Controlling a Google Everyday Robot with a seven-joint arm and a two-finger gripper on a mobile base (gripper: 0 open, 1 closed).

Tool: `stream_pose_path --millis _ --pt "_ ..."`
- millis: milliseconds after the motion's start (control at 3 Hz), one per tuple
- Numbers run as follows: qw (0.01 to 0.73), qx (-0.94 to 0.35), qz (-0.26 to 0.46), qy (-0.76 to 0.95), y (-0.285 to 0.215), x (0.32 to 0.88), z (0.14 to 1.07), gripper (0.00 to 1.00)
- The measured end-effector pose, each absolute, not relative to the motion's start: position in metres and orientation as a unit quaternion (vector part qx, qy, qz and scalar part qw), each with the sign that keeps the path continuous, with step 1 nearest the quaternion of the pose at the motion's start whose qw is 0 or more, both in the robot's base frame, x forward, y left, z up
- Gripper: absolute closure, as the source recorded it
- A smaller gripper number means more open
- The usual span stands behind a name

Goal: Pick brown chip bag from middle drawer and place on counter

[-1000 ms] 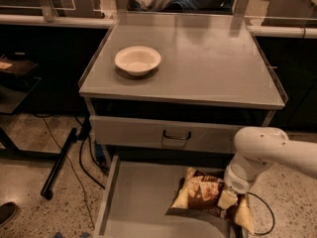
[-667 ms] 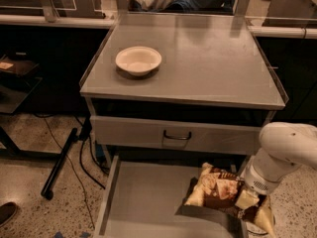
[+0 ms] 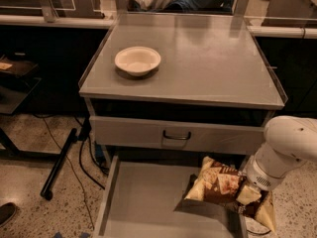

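Tool point(image 3: 246, 196) holds brown chip bag point(image 3: 218, 183) over middle drawer point(image 3: 143, 207) — bowl point(image 3: 137, 60) on counter point(image 3: 208, 58).

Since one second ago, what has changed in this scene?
The end effector, at the right end of the brown chip bag, moved right in the view, and the bag went with it toward the right wall of the middle drawer. The bowl, the counter and the open drawer stayed as they were.

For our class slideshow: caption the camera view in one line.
Robot hand holds brown chip bag over open middle drawer; bowl sits on counter.
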State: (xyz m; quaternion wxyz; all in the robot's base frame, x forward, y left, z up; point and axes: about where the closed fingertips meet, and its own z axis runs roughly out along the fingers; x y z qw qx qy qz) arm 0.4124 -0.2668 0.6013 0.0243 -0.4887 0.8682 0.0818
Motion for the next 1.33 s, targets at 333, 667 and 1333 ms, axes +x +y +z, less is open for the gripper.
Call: stream_pose_path --millis 333,667,1333 --pt "0.047 -0.482 0.070 0.872 -0.276 0.411 0.644 1.00" --pt "0.072 -0.484 0.047 0.871 -0.282 0.399 0.697 1.00" --pt "0.126 -0.503 0.016 0.855 -0.278 0.382 0.775 1.00"
